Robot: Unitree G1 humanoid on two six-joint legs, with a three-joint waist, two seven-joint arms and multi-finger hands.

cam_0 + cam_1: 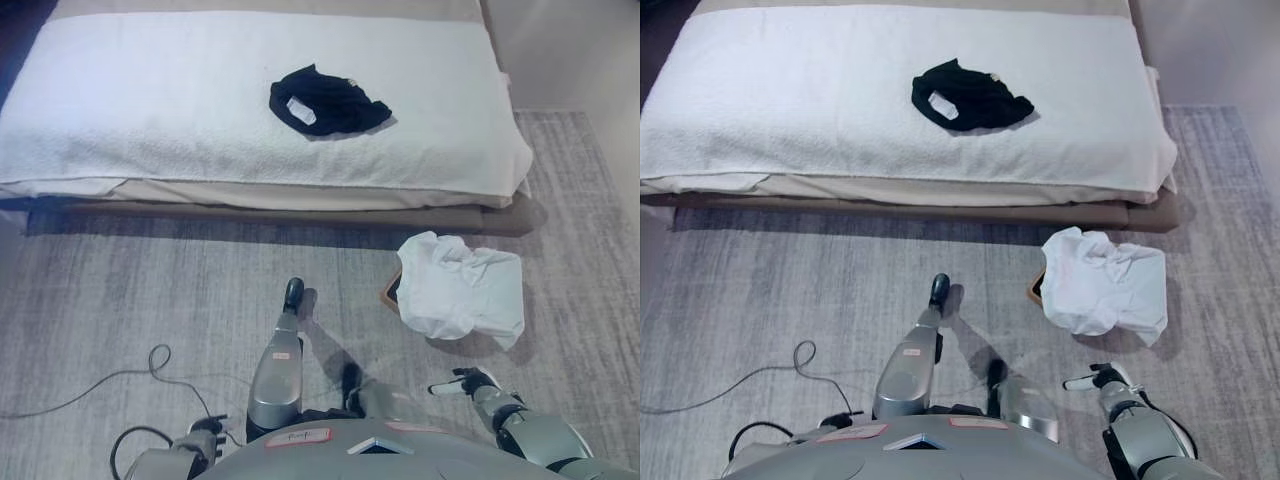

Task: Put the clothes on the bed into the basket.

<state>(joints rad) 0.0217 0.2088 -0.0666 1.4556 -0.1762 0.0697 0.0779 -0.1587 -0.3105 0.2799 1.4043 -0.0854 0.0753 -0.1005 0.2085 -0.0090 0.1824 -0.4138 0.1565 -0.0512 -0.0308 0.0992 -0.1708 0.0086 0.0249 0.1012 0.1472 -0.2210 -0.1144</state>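
Bed – one black garment | floor – one white garment (over basket) | right hand spread

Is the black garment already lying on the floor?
No, the black garment lies on the bed; only the white garment is down by the floor.

Silver-grey arms; dark robot hand, white-tipped fingers.

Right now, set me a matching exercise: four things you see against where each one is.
Things:
1. black garment
2. white garment
3. left hand
4. right hand

Places:
A. low at the view's right, above the carpet
B. draped over the basket on the floor
C. on the bed's white cover
D. low at the view's left, above the carpet

Pairs: 1-C, 2-B, 3-D, 4-A
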